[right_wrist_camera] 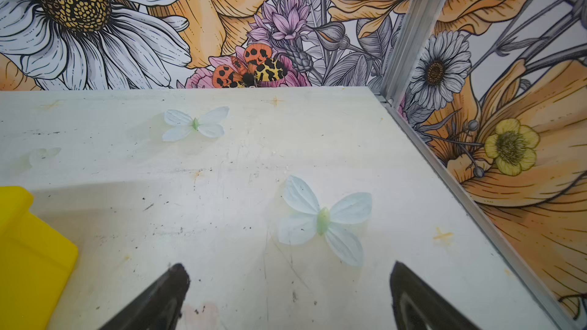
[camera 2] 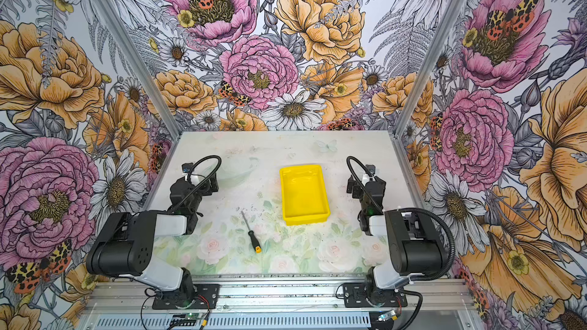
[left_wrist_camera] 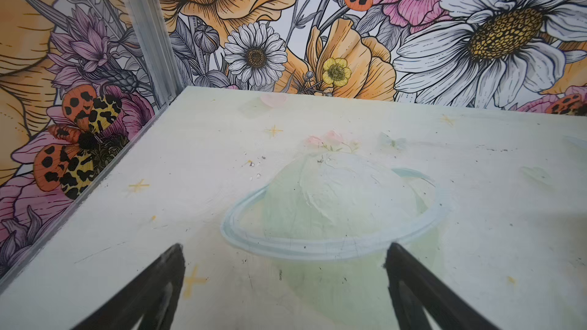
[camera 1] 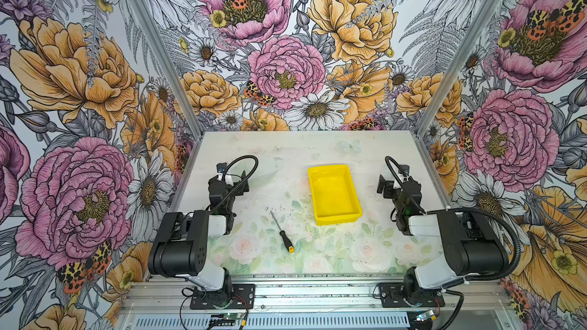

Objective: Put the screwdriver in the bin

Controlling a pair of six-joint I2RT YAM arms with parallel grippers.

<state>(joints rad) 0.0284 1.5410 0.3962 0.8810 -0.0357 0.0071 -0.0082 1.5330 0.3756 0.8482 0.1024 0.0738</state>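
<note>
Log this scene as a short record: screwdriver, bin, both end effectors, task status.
screwdriver: lying flat on the table, apart from the bin, yellow-capped handle toward the arm bases
bin: upright, empty, right of the screwdriver in both top views
left end effector: open, holding nothing
right end effector: open, holding nothing
task status: screwdriver not yet picked up, not in the bin

Setting: enclosed robot test cell, lab type. You face:
- floral-printed wall panels (camera 1: 286, 58) on three sides, set in aluminium corner posts (camera 1: 154, 42);
- a pastel-printed tabletop (camera 1: 286, 153);
- left arm (camera 1: 190, 242) and right arm (camera 1: 460, 242), bolted to an aluminium rail (camera 1: 317, 292);
- bare wiring and a circuit board (camera 1: 222, 316) at the front.
</note>
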